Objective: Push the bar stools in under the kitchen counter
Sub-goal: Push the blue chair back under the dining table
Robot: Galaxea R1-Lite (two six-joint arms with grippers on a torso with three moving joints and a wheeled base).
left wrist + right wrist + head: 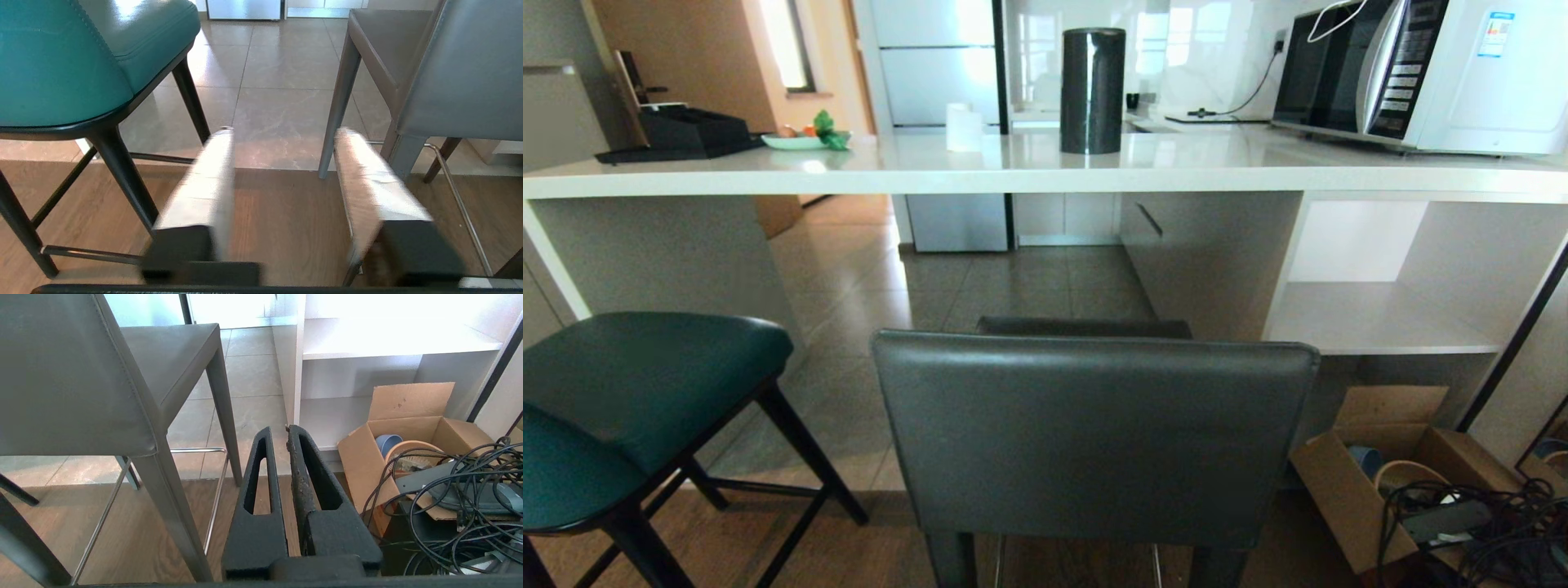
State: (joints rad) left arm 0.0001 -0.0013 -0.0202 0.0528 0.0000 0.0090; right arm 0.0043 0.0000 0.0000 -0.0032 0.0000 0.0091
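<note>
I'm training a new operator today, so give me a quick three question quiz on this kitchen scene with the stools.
1. True or false: the grey stool is fully under the kitchen counter.
2. Which stool stands on the robot's left?
3. The right gripper is: A open, B shut, C holding a stool leg.

Key: 1 false. 2 the teal stool. 3 B.

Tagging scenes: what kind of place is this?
Likely a home kitchen: microwave on the kitchen counter, fridge behind, and teal bar stool and grey bar stool in front.
</note>
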